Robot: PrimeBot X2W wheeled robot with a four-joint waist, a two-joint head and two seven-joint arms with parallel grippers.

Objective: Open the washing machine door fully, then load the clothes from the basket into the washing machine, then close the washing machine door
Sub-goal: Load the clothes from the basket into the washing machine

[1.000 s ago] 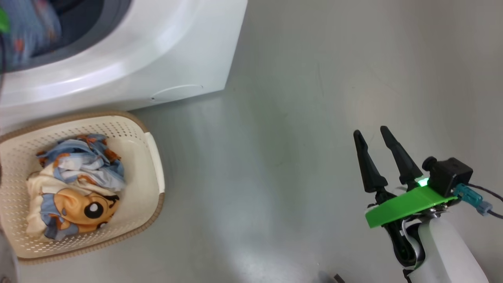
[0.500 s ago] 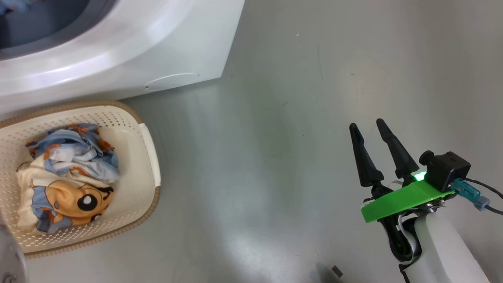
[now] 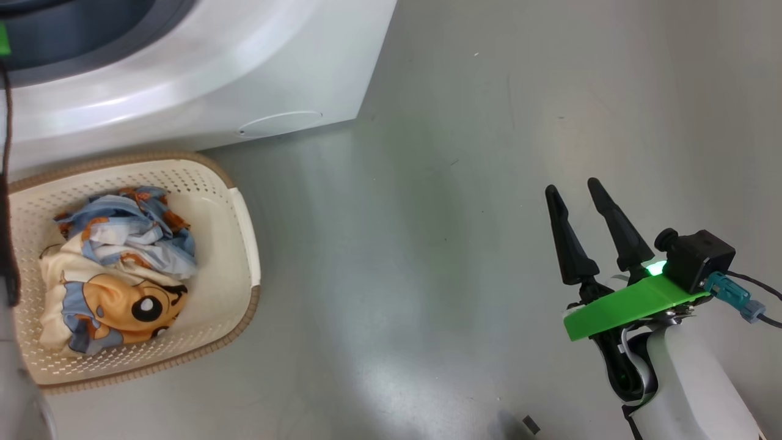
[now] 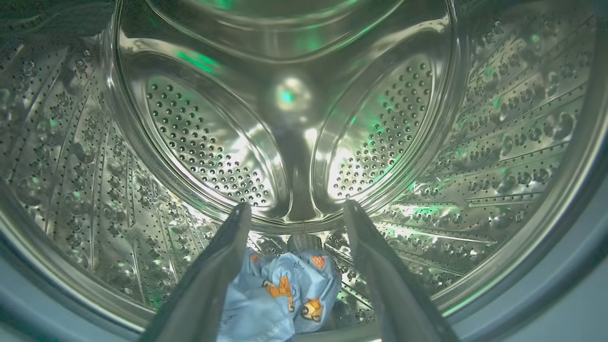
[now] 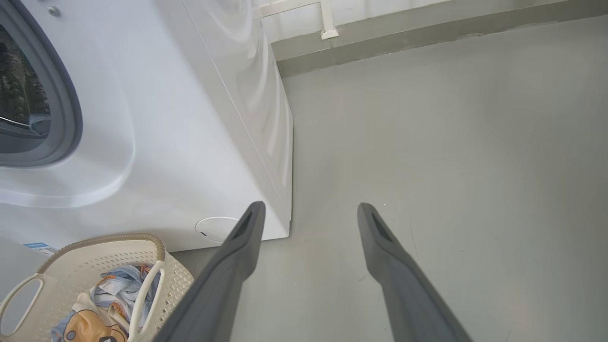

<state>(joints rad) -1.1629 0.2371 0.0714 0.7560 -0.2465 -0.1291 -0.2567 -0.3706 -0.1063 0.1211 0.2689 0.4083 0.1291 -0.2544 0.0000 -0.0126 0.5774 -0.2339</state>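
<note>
Head view: the right tool (image 3: 571, 186) hangs spread and empty over the floor (image 3: 427, 244); clothes (image 3: 116, 269) lie in the basket (image 3: 122, 160) beside the washing machine (image 3: 244, 79); left wrist view: the left tool (image 4: 297, 207) gapes inside the drum (image 4: 498, 142), 1 blue garment (image 4: 280, 294) loose beneath it; withdrawing could snag it; right wrist view: a blue label (image 5: 35, 246), unreadable.

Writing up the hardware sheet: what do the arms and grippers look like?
Right gripper: two long tapered black fingers, green plate, lit green LED, black camera box, teal connector with dark cable, white forearm. Left gripper: same look, dark and tapered.
</note>
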